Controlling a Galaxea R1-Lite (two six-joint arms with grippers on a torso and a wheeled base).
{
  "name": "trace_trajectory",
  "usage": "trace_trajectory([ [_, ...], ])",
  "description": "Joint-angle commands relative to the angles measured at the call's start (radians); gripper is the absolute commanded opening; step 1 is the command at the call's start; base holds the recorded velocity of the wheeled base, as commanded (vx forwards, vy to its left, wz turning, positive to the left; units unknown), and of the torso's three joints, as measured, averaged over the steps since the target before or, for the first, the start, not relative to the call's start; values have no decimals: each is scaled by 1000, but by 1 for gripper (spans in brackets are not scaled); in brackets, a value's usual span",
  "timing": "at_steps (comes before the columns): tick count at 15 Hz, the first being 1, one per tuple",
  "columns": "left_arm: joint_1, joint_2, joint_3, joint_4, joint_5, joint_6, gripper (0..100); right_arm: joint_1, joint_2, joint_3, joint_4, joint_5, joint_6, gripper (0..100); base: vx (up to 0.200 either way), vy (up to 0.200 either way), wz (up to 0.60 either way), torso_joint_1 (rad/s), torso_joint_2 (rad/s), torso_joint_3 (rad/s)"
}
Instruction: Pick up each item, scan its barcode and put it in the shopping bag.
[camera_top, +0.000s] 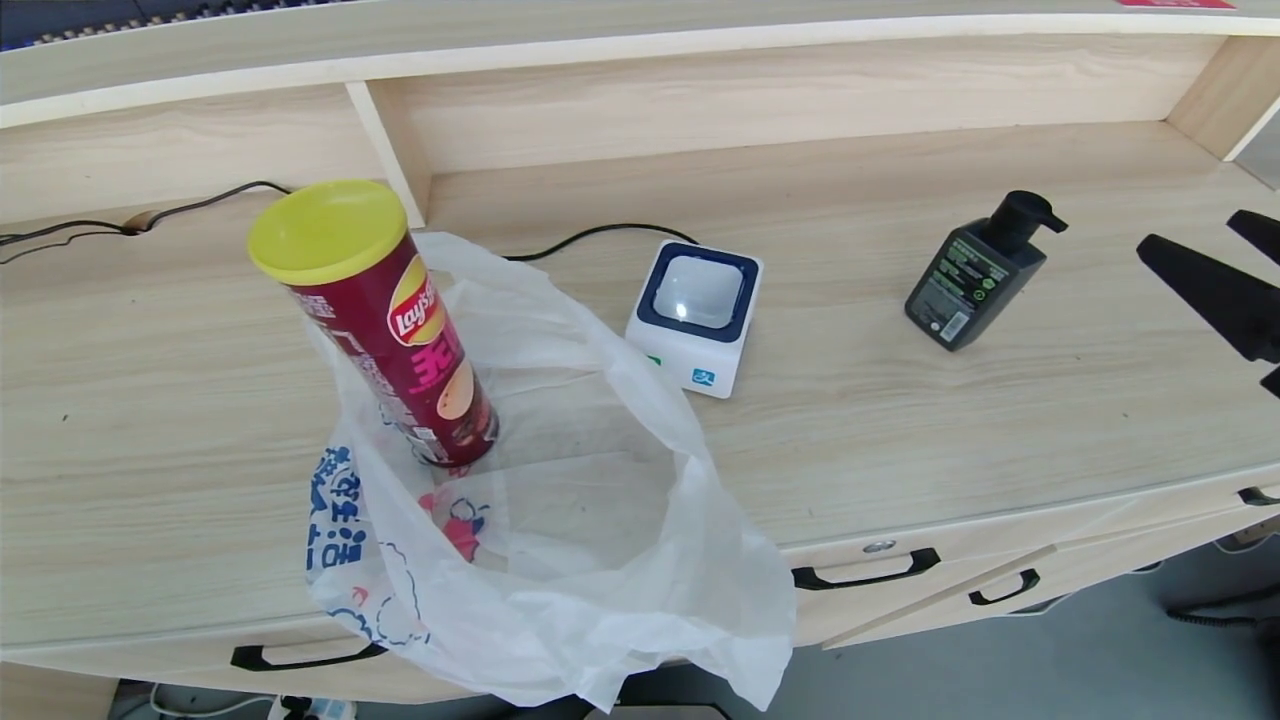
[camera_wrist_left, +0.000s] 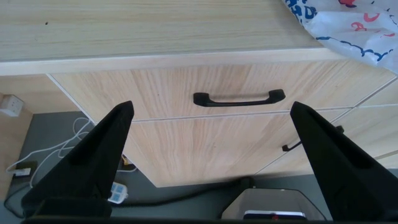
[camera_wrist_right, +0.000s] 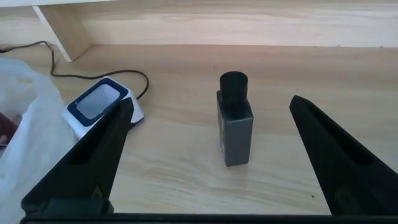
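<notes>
The left gripper (camera_wrist_left: 211, 107) hangs wide apart and empty before a drawer handle (camera_wrist_left: 239, 99). At the counter (camera_top: 900, 430) front, the shopping bag (camera_top: 620, 590) holds an upright chips can (camera_top: 385, 320). Behind it sits the scanner (camera_top: 695, 312); farther right, the right gripper (camera_wrist_right: 210, 106), spread wide and empty, faces the standing pump bottle (camera_top: 975, 275).

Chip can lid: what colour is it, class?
The lid is yellow, seen best in the head view.

The chip can (camera_top: 385, 330) bears a logo, the shopping bag (camera_top: 340, 515) blue characters, the bottle (camera_top: 968, 288) an unreadable label.
</notes>
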Motion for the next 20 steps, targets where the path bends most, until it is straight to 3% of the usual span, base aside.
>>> trace_trajectory([
  [1, 0, 0, 0, 0, 0, 0, 100, 4, 114, 32, -77, 12, 0, 100, 0, 0, 0, 0, 0, 0],
  [7, 0, 0, 0, 0, 0, 0, 100, 1, 218, 58, -109, 12, 7, 100, 0, 0, 0, 0, 0, 0],
  [20, 0, 0, 0, -2, 0, 0, 100, 9, 525, -168, -238, 15, 4, 100, 0, 0, 0, 0, 0, 0],
])
